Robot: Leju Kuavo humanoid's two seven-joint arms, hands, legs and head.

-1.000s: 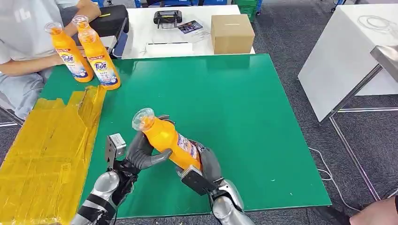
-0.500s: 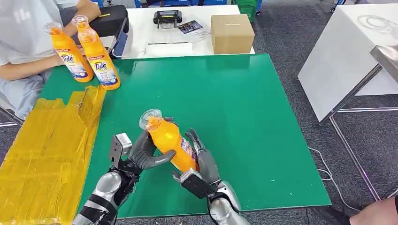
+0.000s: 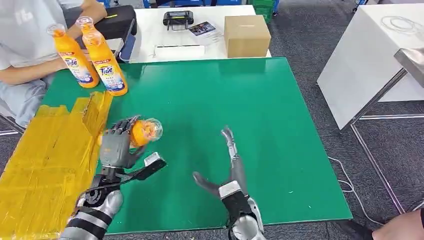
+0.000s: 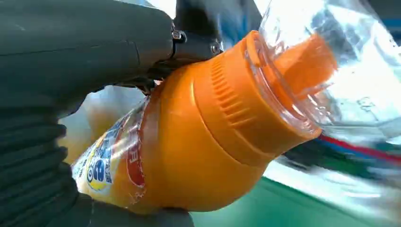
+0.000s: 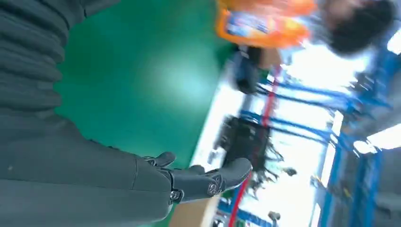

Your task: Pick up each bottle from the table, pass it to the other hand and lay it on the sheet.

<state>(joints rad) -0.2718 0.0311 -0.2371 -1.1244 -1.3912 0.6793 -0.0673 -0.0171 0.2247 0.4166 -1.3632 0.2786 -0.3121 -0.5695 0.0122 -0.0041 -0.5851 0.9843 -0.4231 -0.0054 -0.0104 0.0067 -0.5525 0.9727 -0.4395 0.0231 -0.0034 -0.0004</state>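
Note:
My left hand [image 3: 116,145] grips an orange detergent bottle [image 3: 144,131] with a clear cap, held above the green table [image 3: 280,150] near the edge of the yellow sheet [image 3: 45,165]. Close up in the left wrist view, the bottle [image 4: 198,137] lies in my left hand [image 4: 71,71], cap pointing away from the wrist. My right hand [image 3: 231,160] is open over the middle of the table, fingers stretched out and holding nothing; the right wrist view shows its fingers [image 5: 208,182] spread above the green top. Three more orange bottles [image 3: 92,57] stand upright at the table's far left corner.
A person in a white shirt [image 3: 25,35] sits at the far left, behind the three standing bottles. Beyond the green table is a white table with a cardboard box [image 3: 246,35] and a black device [image 3: 178,19]. Another white table [image 3: 370,60] stands to the right.
The right hand let go of the bottle and opened. My left hand carried the bottle to the left, toward the yellow sheet, and tipped it so the cap points to the right.

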